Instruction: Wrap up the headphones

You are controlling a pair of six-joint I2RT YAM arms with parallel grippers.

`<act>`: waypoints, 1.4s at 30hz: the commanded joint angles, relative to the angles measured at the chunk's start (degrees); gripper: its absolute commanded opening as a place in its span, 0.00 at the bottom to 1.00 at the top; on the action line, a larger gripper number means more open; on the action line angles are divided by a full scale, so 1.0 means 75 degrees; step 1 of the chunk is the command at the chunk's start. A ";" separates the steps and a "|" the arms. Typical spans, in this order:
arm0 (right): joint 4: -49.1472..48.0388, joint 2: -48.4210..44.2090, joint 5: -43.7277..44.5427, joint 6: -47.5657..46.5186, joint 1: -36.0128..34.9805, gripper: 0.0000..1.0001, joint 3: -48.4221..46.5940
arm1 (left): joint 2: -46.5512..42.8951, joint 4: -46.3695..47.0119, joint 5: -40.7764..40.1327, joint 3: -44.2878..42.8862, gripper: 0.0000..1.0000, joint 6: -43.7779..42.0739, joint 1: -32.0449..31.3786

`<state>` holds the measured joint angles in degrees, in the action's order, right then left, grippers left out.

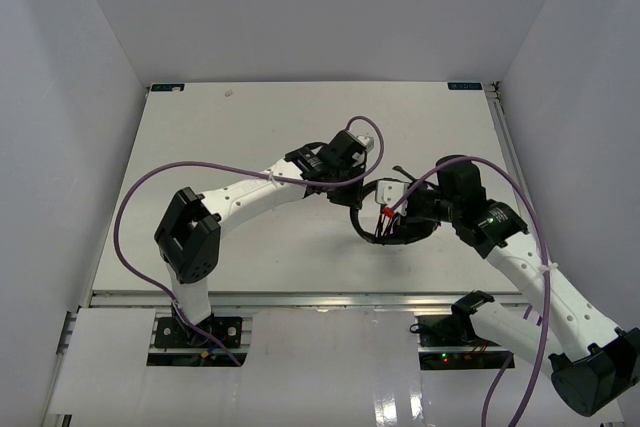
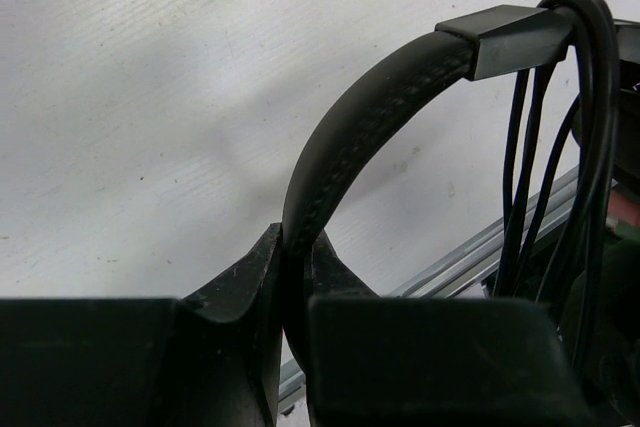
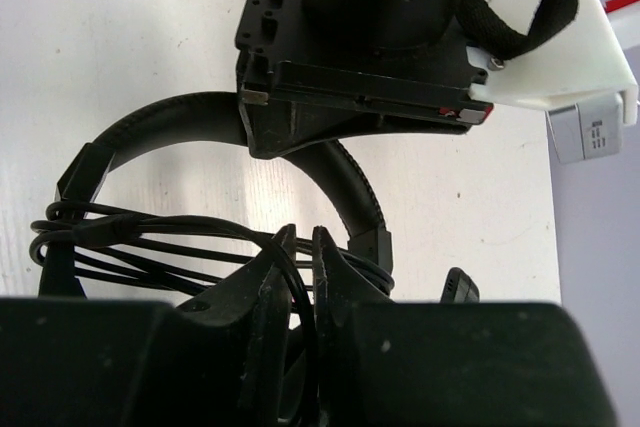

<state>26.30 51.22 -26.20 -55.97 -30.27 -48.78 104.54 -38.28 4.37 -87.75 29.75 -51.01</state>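
The black headphones (image 1: pixel 385 219) are held well above the table's centre-right, between my two grippers. My left gripper (image 1: pixel 352 190) is shut on the padded headband (image 2: pixel 360 127), which arches up from its fingertips (image 2: pixel 262 265). Several loops of the thin black cord (image 2: pixel 590 147) hang over the headband's end. My right gripper (image 3: pixel 301 247) is shut on a strand of the cord (image 3: pixel 150 242), which runs between its fingers. The headband (image 3: pixel 345 177) curves just beyond it, under the left gripper's body (image 3: pixel 370 37). The reddish plug (image 1: pixel 384 211) shows beside the right gripper (image 1: pixel 412 209). The earcups are hidden.
Purple robot cables (image 1: pixel 140 192) loop over both arms. A metal rail (image 1: pixel 300 298) runs along the table's near edge. White walls (image 1: pixel 60 147) close in the left, back and right sides. A small black tip (image 3: pixel 460 287) shows right of the right fingers.
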 commanded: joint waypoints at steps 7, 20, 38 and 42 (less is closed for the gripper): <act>-0.0756 -0.0009 -0.0237 0.0124 0.0134 0.33 0.0272 | -0.0368 -0.0531 -0.0466 0.0066 0.00 -0.0022 -0.0066; -0.0464 0.0219 -0.0438 -0.0143 0.0134 0.13 0.0368 | -0.0631 -0.0995 -0.0735 0.0087 0.00 -0.0210 -0.0066; -0.0682 0.0507 0.0142 -0.0155 0.0251 0.10 0.0832 | -0.0814 -0.1353 -0.1180 -0.0100 0.00 -0.0205 -0.0066; -0.0644 0.0518 0.0079 -0.0169 0.0263 0.25 0.0854 | -0.0729 -0.1495 -0.1240 -0.0230 0.00 -0.0216 -0.0066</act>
<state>22.13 54.87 -26.86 -56.43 -28.88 -42.86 102.78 -48.72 -4.55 -86.33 28.05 -51.24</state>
